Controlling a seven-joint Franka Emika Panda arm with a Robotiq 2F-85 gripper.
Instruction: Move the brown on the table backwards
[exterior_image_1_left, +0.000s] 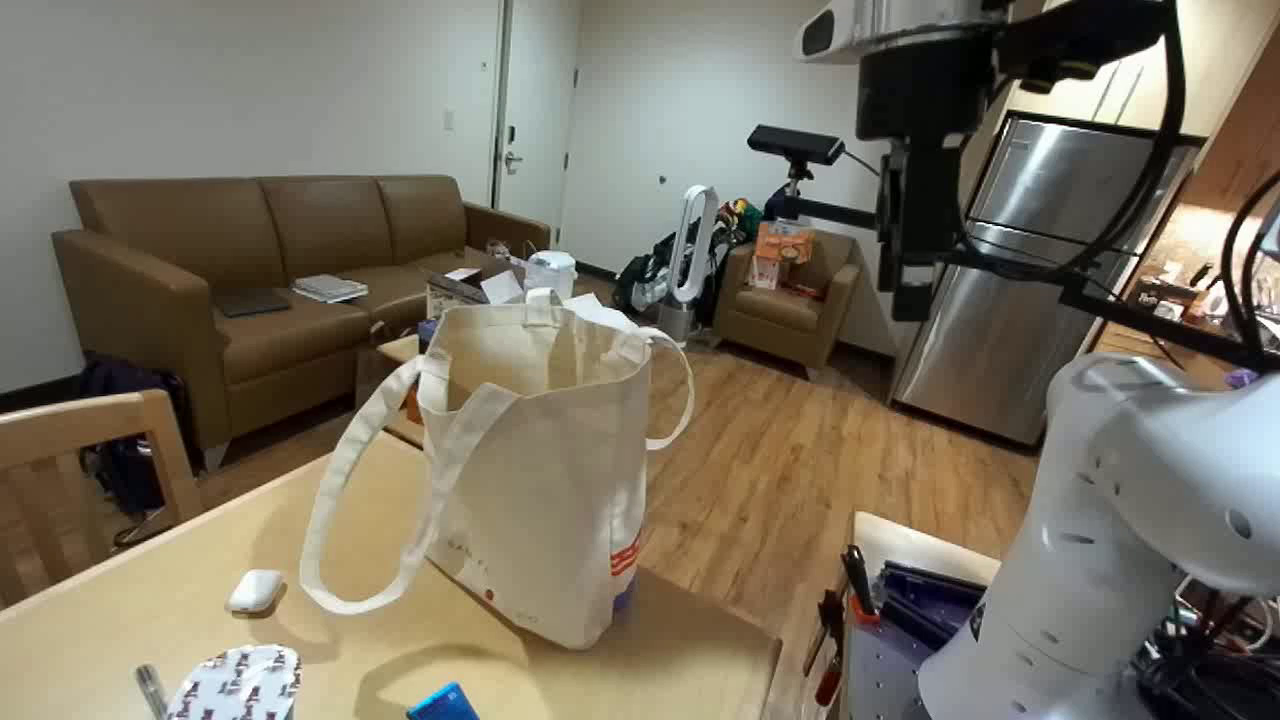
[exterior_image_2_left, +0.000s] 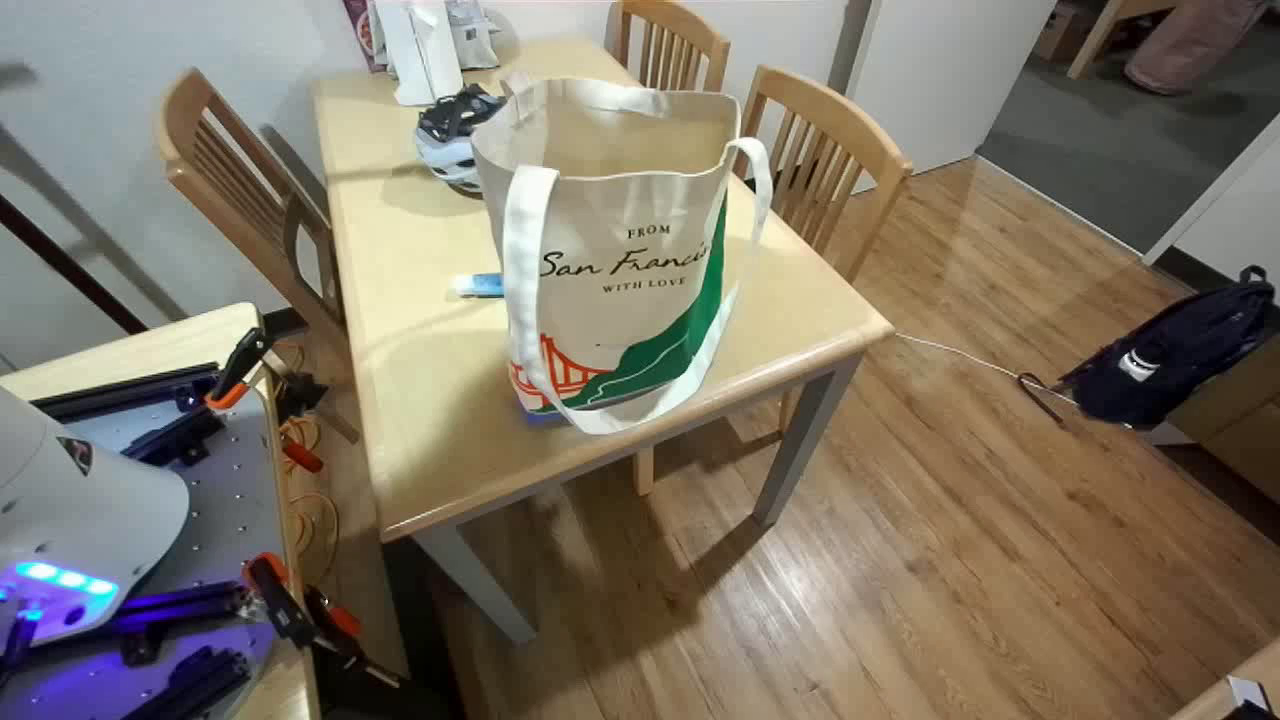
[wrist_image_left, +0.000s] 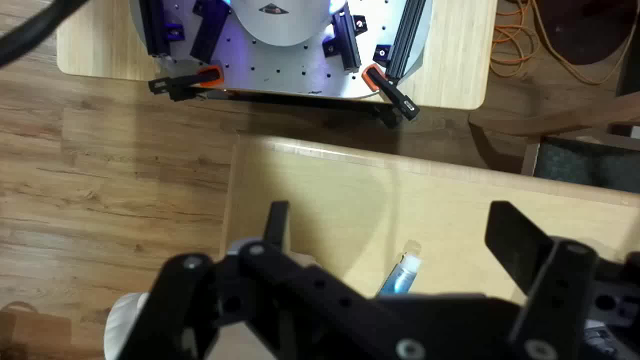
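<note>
Grasping the bag (exterior_image_2_left: 620, 270) is probably the step in hand: it stands upright on the table (exterior_image_2_left: 430, 450), close to the edge, while the gripper (wrist_image_left: 392, 227) holds nothing, its fingers parted wide. Best practice is likely 1 finger inside the rim and 1 outside, clear of the 2 loop handles (exterior_image_2_left: 524, 240) (soft cloth may fold), then a slow, level drag that spares the blue tube (wrist_image_left: 400, 275) nearby. Containers: the bag gapes, its upper inner walls bare, its bottom hidden; at near left in an exterior view, the printed top of what seems a cup (exterior_image_1_left: 240, 685) conceals any contents.
</note>
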